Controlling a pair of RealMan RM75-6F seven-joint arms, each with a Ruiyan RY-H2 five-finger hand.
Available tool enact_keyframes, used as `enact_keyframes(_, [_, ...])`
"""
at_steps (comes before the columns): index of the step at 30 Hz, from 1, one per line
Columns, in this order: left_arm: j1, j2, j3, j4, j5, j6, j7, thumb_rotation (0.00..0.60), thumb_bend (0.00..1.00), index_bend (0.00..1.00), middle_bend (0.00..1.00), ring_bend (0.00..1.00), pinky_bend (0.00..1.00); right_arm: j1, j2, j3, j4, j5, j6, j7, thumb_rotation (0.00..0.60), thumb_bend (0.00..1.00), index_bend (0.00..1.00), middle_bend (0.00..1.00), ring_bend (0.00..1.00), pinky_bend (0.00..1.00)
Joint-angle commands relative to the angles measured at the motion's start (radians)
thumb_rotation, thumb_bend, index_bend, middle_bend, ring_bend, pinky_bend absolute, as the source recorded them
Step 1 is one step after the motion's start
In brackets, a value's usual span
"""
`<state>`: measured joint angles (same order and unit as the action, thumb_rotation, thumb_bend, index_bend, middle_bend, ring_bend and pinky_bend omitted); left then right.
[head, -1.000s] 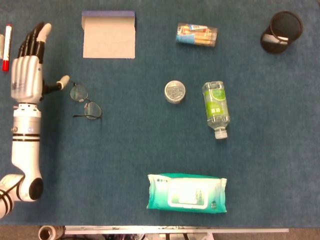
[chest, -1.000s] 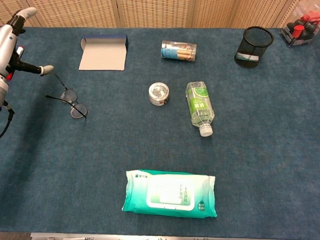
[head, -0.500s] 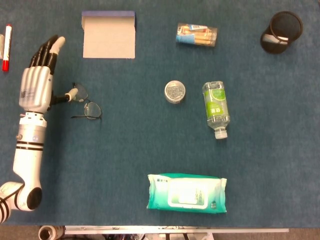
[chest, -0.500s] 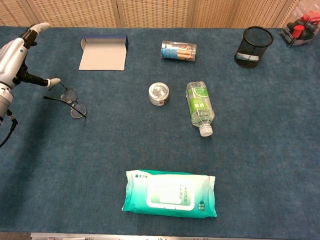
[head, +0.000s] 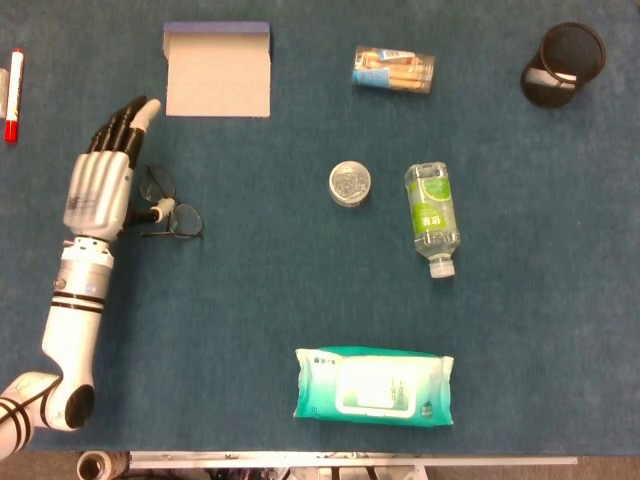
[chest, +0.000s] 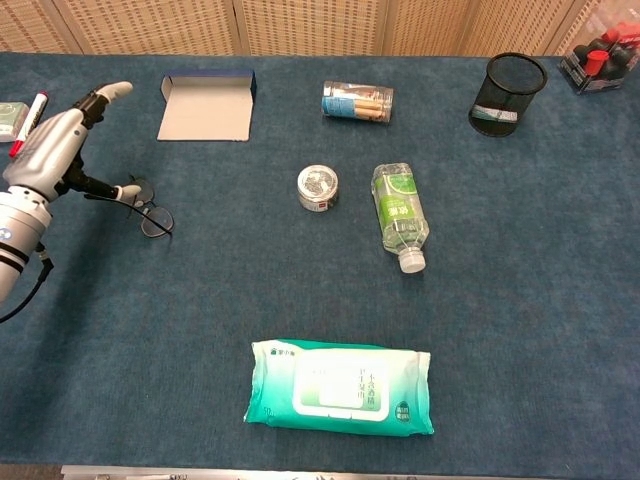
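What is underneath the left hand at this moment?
The left hand hovers over part of the eyeglasses: one lens and the frame beside its thumb show, the near temple too. Around them is bare blue table cloth. Whether fingers touch the frame cannot be told.

teal wipes pack (head: 373, 386), black mesh cup (head: 563, 63) (blue tablecloth (head: 300, 290))

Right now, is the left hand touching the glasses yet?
Cannot tell. In the head view the left hand overlaps the glasses with its thumb across the frame; the chest view shows the thumb reaching the rim, but neither shows contact or a gap plainly.
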<state>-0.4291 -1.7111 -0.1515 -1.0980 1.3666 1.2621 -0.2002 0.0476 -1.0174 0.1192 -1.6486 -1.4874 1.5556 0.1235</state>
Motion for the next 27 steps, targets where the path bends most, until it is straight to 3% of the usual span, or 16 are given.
enact_keyframes(1, [-0.001,-0.01,0.007,0.016,0.011,0.003,0.007,0.6,0.0,0.0,0.06,0.08,0.14,-0.001,0.001,0.0,-0.001,-0.001,0.002,0.001,0.6,0.41,0.57,0.47,0.33,0.3])
enact_keyframes(27, [-0.007,-0.096,0.047,0.148,0.072,0.021,0.076,0.6,0.0,0.0,0.05,0.08,0.14,-0.003,0.004,0.001,-0.004,-0.004,0.007,0.005,0.6,0.41,0.57,0.47,0.33,0.3])
